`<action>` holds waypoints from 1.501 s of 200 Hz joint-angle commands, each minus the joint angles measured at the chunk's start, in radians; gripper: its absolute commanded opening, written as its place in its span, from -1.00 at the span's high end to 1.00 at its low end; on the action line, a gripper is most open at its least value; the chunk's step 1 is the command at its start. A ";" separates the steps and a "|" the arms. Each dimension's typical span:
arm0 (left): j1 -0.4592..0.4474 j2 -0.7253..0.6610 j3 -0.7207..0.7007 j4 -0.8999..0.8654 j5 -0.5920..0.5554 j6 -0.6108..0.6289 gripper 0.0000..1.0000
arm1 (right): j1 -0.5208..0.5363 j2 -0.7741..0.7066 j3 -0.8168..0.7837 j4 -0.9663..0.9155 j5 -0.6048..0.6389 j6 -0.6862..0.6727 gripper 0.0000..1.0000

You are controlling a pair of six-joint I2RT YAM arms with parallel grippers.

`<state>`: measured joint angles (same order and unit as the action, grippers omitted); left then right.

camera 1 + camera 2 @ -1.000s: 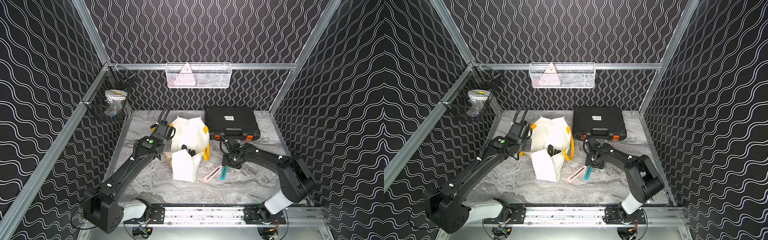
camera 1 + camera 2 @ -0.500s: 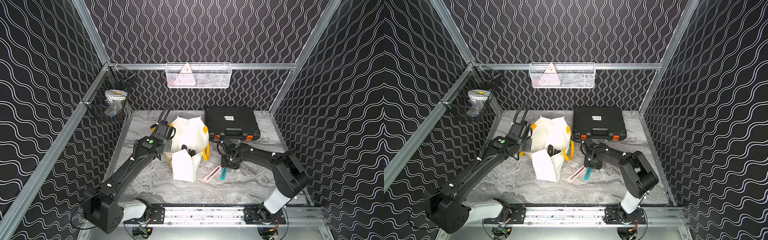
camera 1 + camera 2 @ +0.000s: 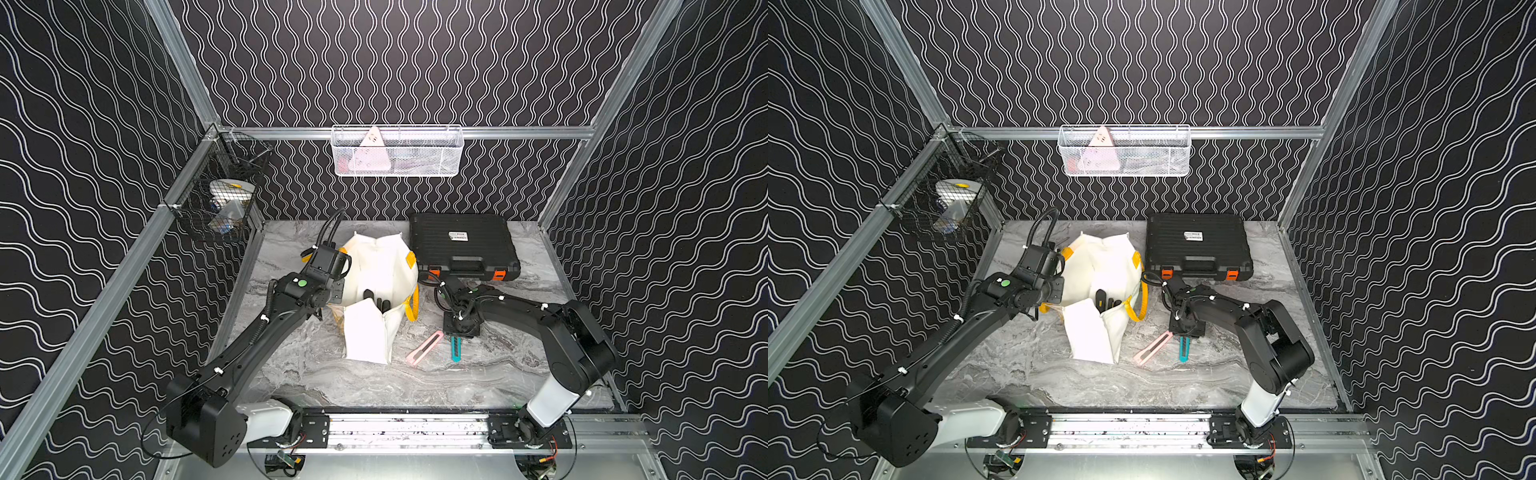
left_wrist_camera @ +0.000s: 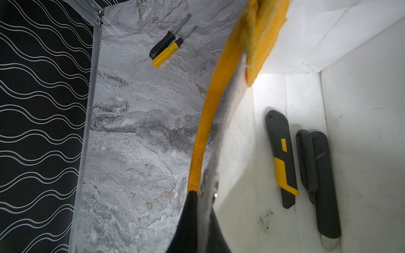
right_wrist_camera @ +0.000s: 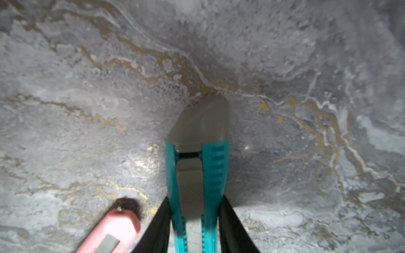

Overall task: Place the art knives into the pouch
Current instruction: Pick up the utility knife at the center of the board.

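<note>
The white pouch [image 3: 374, 266] [image 3: 1100, 266] stands open on the marble table, its yellow handle [image 4: 203, 140] running along the rim. My left gripper [image 3: 336, 291] [image 4: 202, 197] is shut on the pouch's rim and holds the mouth open. A teal art knife [image 3: 456, 350] [image 3: 1184, 350] [image 5: 197, 153] lies flat on the table to the right of the pouch. My right gripper [image 3: 457, 332] [image 5: 195, 200] is down over it, both fingers pressed against the knife's sides. A pink knife [image 3: 424, 347] [image 5: 114, 230] lies just beside it.
Three dark tools [image 4: 282, 157] lie inside the pouch. A black hard case [image 3: 463, 245] with orange latches sits behind the right gripper. Two screwdrivers [image 4: 166, 47] lie to the left of the pouch. A white wire basket [image 3: 397, 151] and a black mesh basket [image 3: 220, 203] hang on the walls.
My right gripper's fingers have closed in onto the teal art knife, and the right arm has bent lower. The left arm and the pouch have not moved.
</note>
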<state>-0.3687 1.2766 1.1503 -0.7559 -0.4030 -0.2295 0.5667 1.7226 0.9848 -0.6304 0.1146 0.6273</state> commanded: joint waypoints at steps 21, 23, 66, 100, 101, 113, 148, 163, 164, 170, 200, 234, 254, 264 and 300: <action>-0.001 0.000 -0.002 0.023 -0.003 0.013 1.00 | 0.001 0.020 0.005 0.036 -0.028 -0.012 0.41; -0.001 0.000 -0.003 0.023 -0.003 0.013 1.00 | 0.000 0.019 0.006 0.035 -0.027 -0.014 0.41; -0.001 0.002 -0.002 0.022 0.000 0.013 1.00 | -0.001 -0.030 0.042 -0.011 -0.002 -0.023 0.42; -0.002 0.000 -0.001 0.022 0.002 0.013 1.00 | 0.001 -0.099 0.084 -0.069 0.033 -0.019 0.41; -0.002 0.000 -0.001 0.021 0.002 0.013 1.00 | 0.001 -0.102 0.085 -0.071 0.033 -0.019 0.41; -0.002 0.000 -0.001 0.022 0.001 0.013 1.00 | 0.000 -0.130 0.098 -0.086 0.038 -0.019 0.41; -0.003 0.002 -0.001 0.021 0.003 0.012 1.00 | 0.000 -0.196 0.179 -0.145 0.064 -0.019 0.40; -0.002 0.001 -0.001 0.021 0.003 0.013 1.00 | 0.001 -0.222 0.221 -0.164 0.057 -0.017 0.39; -0.001 0.000 0.000 0.021 0.004 0.013 1.00 | 0.000 -0.224 0.223 -0.166 0.056 -0.018 0.39; -0.004 0.001 0.000 0.022 0.006 0.014 1.00 | 0.001 -0.233 0.241 -0.170 0.052 -0.017 0.39; -0.003 0.001 0.000 0.021 0.007 0.013 1.00 | 0.029 -0.252 0.357 -0.206 0.067 -0.023 0.40; -0.006 -0.001 -0.001 0.022 0.009 0.014 1.00 | 0.073 -0.233 0.537 -0.256 0.113 -0.042 0.40; -0.007 0.001 0.000 0.023 0.010 0.013 1.00 | 0.098 -0.208 0.639 -0.275 0.126 -0.054 0.39; -0.009 0.001 -0.001 0.022 0.009 0.013 1.00 | 0.111 -0.189 0.696 -0.290 0.136 -0.061 0.39; -0.010 -0.003 -0.001 0.022 0.013 0.013 1.00 | 0.159 -0.112 0.879 -0.311 0.146 -0.073 0.39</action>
<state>-0.3767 1.2774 1.1503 -0.7559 -0.3908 -0.2295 0.7010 1.5738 1.7771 -0.9092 0.2333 0.5663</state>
